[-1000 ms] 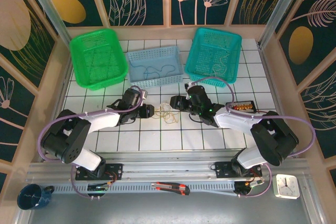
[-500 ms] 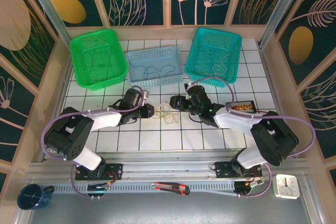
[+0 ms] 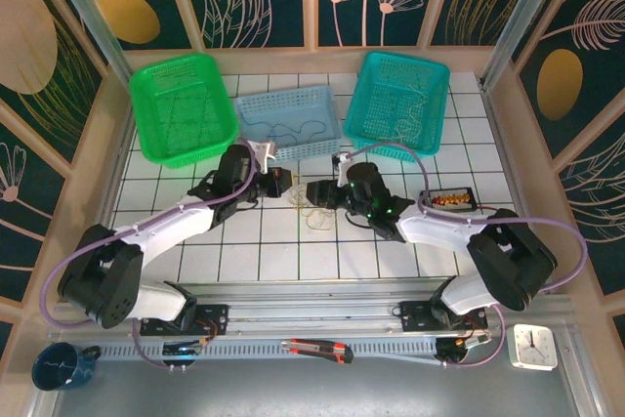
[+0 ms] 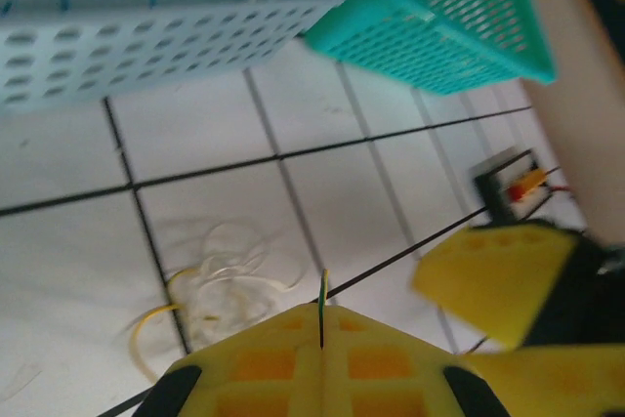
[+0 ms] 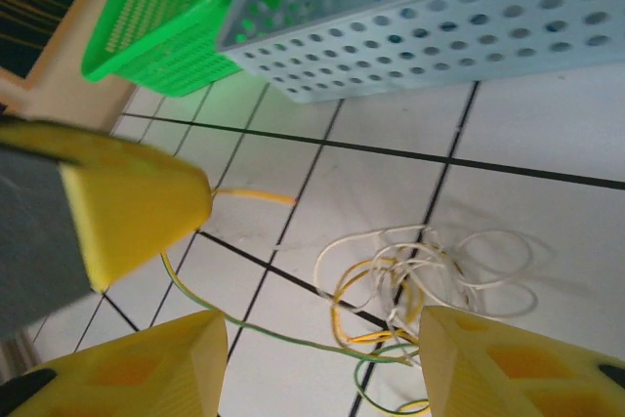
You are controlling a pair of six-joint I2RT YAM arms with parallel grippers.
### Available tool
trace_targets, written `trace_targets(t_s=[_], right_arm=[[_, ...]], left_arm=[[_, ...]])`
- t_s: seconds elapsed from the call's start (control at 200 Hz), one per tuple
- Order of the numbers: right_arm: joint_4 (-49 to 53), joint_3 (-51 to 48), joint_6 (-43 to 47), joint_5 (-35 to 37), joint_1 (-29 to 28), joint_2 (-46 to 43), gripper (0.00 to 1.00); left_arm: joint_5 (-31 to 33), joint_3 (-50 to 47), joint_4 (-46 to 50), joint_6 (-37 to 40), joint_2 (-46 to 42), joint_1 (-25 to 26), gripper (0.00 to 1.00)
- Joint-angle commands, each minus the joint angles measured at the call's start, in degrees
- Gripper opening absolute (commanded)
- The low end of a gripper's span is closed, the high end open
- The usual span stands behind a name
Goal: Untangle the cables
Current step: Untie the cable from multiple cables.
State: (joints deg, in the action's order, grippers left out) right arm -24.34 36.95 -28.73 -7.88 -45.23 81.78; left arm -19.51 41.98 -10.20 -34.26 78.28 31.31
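The left hand (image 4: pixel 322 324) was shut tight on one thin greenish strand of the cables (image 5: pixel 410 280), whose knot lay on the counter (image 3: pixel 283 261) at its four o'clock. The right hand (image 5: pixel 317 358) hovered half-open and empty above it. With nothing pinning the knot, a pull could drag or tighten it, or the strand could slip free.
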Motion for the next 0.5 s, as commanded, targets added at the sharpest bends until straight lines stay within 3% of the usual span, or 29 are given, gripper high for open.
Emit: trace_targets(t_s=[0.0, 0.205, 0.495], right_arm=[[-6.72, -0.05, 4.89, -2.12, -1.54, 0.9, 0.54], [-11.4, 2.45, 6.85, -2.04, -4.13, 5.85, 0.55], [-20.31, 3.68, 3.8, 6.12, -4.84, 15.96, 0.51]], left_arm=[[-3.48, 2.3, -0.82, -3.29, -1.62, 0.33, 0.0], [-5.34, 4.15, -2.23, -6.26, -3.2, 0.31, 0.0], [-7.69, 7.2, -4.13, -10.24, -5.67, 0.36, 0.0]])
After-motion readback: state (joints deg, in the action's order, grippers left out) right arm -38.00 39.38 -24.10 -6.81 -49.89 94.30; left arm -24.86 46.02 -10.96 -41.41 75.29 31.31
